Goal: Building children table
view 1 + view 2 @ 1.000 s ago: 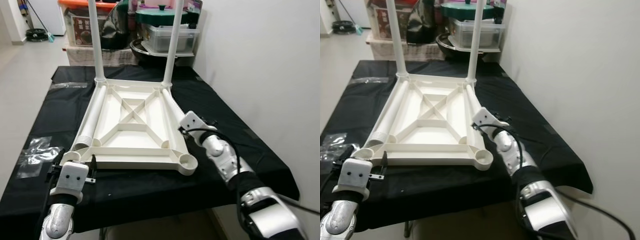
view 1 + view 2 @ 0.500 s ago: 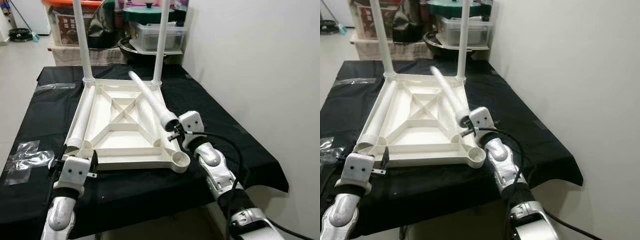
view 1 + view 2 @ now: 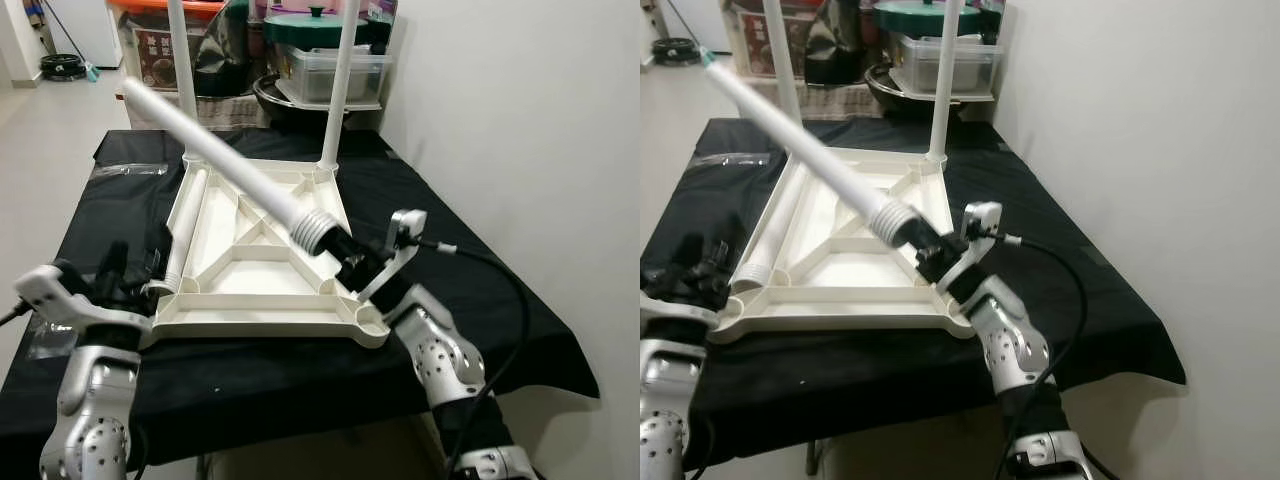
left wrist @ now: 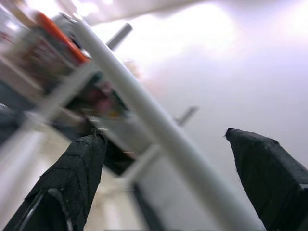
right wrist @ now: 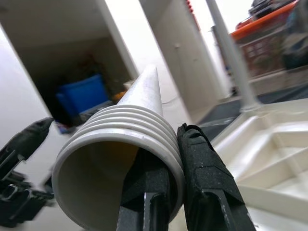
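the tabletop [image 3: 480,290], draped in black cloth, stands with its right edge close to a white wall [image 3: 520,120]. beyond its far edge sits household clutter: a clear storage box [image 3: 325,75] with a green lid [image 3: 315,25] on top, and a printed carton [image 3: 160,55].

the white plastic table frame [image 3: 265,262] lies upside down across the middle of the tabletop, cross-braced underside showing. two legs are fitted upright at its far corners: the far-left leg [image 3: 184,70] and the far-right leg [image 3: 342,80]. a third leg [image 3: 188,215] lies flat inside the frame along its left side. the near-right corner socket [image 3: 368,322] is open, close to the tabletop's near edge.

a loose leg [image 3: 215,158] is raised above the frame, slanting from its ribbed threaded end [image 3: 316,230] over the near-right part of the frame up toward the far-left corner of the tabletop. the right pincer [image 3: 352,258] is clenched on that ribbed end; in the right wrist view one finger sits inside the tube mouth and the other finger [image 5: 204,168] presses the outside of the threads.

the left pincer [image 3: 130,272] is released, fingers spread, at the near-left corner of the frame; contact with the frame cannot be determined. a sheet of clear plastic wrap [image 3: 45,340] lies near the tabletop's left edge.
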Robot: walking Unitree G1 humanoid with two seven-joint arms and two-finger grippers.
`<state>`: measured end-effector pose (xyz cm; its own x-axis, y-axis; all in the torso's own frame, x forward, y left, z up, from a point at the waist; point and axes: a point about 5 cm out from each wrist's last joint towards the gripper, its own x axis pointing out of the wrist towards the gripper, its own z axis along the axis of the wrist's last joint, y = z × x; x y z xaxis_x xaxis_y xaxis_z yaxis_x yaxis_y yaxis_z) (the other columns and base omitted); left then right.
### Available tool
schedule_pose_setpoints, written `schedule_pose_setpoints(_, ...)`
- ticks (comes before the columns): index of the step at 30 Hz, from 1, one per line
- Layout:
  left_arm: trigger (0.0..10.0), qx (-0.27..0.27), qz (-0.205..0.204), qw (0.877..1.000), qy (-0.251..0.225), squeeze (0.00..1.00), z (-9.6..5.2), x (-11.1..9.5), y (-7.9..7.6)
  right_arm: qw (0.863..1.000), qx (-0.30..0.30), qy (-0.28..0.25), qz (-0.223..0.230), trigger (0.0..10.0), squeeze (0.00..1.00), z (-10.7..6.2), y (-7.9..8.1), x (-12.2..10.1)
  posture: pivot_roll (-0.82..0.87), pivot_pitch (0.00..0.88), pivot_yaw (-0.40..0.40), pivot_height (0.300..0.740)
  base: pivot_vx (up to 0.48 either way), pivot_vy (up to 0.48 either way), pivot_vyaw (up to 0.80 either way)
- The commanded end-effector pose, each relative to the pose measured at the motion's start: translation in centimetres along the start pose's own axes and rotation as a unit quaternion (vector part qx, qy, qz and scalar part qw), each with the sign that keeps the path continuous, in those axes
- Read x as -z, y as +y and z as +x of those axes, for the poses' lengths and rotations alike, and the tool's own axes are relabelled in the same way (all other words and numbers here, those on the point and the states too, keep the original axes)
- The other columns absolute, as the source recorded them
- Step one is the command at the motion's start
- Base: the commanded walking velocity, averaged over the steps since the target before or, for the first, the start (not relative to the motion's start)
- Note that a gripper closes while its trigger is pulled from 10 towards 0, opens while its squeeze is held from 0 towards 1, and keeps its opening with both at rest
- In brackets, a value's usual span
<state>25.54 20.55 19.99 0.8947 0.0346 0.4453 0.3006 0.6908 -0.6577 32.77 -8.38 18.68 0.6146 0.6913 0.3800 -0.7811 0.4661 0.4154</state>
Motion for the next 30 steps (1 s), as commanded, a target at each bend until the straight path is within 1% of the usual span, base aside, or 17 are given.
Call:
schedule_pose_setpoints(1, 10.0, 0.017, -0.067, 0.997, -0.021, 0.00, -0.5, -0.8, 0.0, 0.999, -0.023, -0.001, 0.046, 0.0, 0.00, -0.4, 0.1, 0.5, 0.11, 0.000, -0.119, 0.740, 0.000, 0.000, 0.00)
schedule_pose_setpoints(2, 10.0, 0.024, -0.090, 0.995, -0.035, 0.00, -0.5, -1.2, -0.4, 0.996, -0.047, 0.013, 0.071, 0.0, 0.00, -0.6, 0.4, 1.2, 0.12, 0.000, -0.121, 0.740, 0.000, 0.000, 0.00)
schedule_pose_setpoints(3, 10.0, 0.024, -0.090, 0.995, -0.035, 0.00, -0.5, -1.2, -0.4, 0.996, -0.047, 0.013, 0.071, 0.0, 0.00, -0.6, 0.4, 1.2, 0.12, 0.000, -0.121, 0.740, 0.000, 0.000, 0.00)
schedule_pose_setpoints(4, 10.0, 0.022, -0.110, 0.993, -0.044, 0.00, -0.4, -1.4, -0.8, 0.993, -0.080, 0.028, 0.087, 0.0, 0.00, -0.9, 0.9, 1.8, 0.12, 0.000, -0.122, 0.740, 0.000, 0.000, 0.00)
schedule_pose_setpoints(6, 10.0, 0.022, -0.110, 0.993, -0.044, 0.00, -0.4, -1.4, -0.8, 0.993, -0.080, 0.028, 0.087, 0.0, 0.00, -0.9, 0.9, 1.8, 0.12, 0.000, -0.122, 0.740, 0.000, 0.000, 0.00)
schedule_pose_setpoints(8, 10.0, 0.006, -0.148, 0.988, -0.053, 0.00, -0.2, -1.4, -0.7, 0.981, -0.149, 0.056, 0.111, 0.0, 0.00, -1.9, 2.0, 2.1, 0.11, 0.000, -0.119, 0.740, 0.000, 0.000, 0.00)
schedule_pose_setpoints(9, 10.0, 0.006, -0.148, 0.988, -0.053, 0.00, -0.2, -1.4, -0.7, 0.981, -0.149, 0.056, 0.111, 0.0, 0.00, -1.9, 2.0, 2.1, 0.11, 0.000, -0.119, 0.740, 0.000, 0.000, 0.00)
schedule_pose_setpoints(11, 10.0, 0.005, -0.179, 0.982, -0.063, 0.00, 0.2, -1.5, -0.2, 0.969, -0.205, 0.093, 0.107, 0.0, 0.00, -3.3, 2.8, 2.3, 0.11, 0.000, -0.115, 0.740, 0.000, 0.000, 0.00)
schedule_pose_setpoints(12, 10.0, 0.005, -0.179, 0.982, -0.063, 0.00, 0.2, -1.5, -0.2, 0.969, -0.205, 0.093, 0.107, 0.0, 0.00, -3.3, 2.8, 2.3, 0.11, 0.000, -0.115, 0.740, 0.000, 0.000, 0.00)
schedule_pose_setpoints(14, 10.0, 0.013, -0.197, 0.977, -0.078, 0.00, 0.9, -2.6, 0.0, 0.961, -0.221, 0.133, 0.102, 0.0, 0.00, -4.6, 2.8, 3.0, 0.11, 0.000, -0.118, 0.740, 0.000, 0.000, 0.00)
schedule_pose_setpoints(16, 10.0, 0.014, -0.198, 0.977, -0.085, 0.00, 1.1, -3.0, 0.1, 0.959, -0.221, 0.143, 0.102, 0.0, 0.00, -4.9, 2.7, 3.1, 0.11, 0.000, -0.118, 0.740, 0.000, 0.000, 0.00)
schedule_pose_setpoints(17, 0.0, 0.019, -0.203, 0.974, -0.100, 0.00, 1.3, -3.6, 0.2, 0.959, -0.219, 0.147, 0.103, 0.0, 0.00, -5.1, 2.5, 3.2, 0.11, 0.000, -0.118, 0.740, 0.000, 0.000, 0.00)
schedule_pose_setpoints(18, 0.0, 0.019, -0.203, 0.974, -0.100, 0.00, 1.3, -3.6, 0.2, 0.959, -0.219, 0.147, 0.103, 0.0, 0.00, -5.1, 2.5, 3.2, 0.11, 0.000, -0.118, 0.740, 0.000, 0.000, 0.00)
schedule_pose_setpoints(22, 0.0, 0.016, -0.204, 0.971, -0.123, 0.00, 1.4, -5.1, 0.7, 0.957, -0.222, 0.160, 0.099, 0.0, 0.00, -5.6, 1.9, 3.0, 0.11, 0.000, -0.119, 0.740, 0.000, 0.000, 0.00)
schedule_pose_setpoints(25, 0.0, 0.026, -0.207, 0.969, -0.132, 0.00, 1.3, -5.7, 0.3, 0.955, -0.224, 0.176, 0.087, 0.0, 0.00, -5.7, 1.6, 3.1, 0.11, 0.000, -0.123, 0.740, 0.000, 0.000, 0.00)
schedule_pose_setpoints(29, 0.0, 0.066, -0.215, 0.967, -0.121, 0.00, 1.4, -6.0, -1.8, 0.959, -0.196, 0.197, 0.052, 0.0, 0.00, -5.2, 0.7, 3.4, 0.12, 0.000, -0.129, 0.740, 0.000, 0.000, 0.00)
schedule_pose_setpoints(30, 0.0, 0.066, -0.215, 0.967, -0.121, 0.00, 1.4, -6.0, -1.8, 0.959, -0.196, 0.197, 0.052, 0.0, 0.00, -5.2, 0.7, 3.4, 0.12, 0.000, -0.129, 0.740, 0.000, 0.000, 0.00)
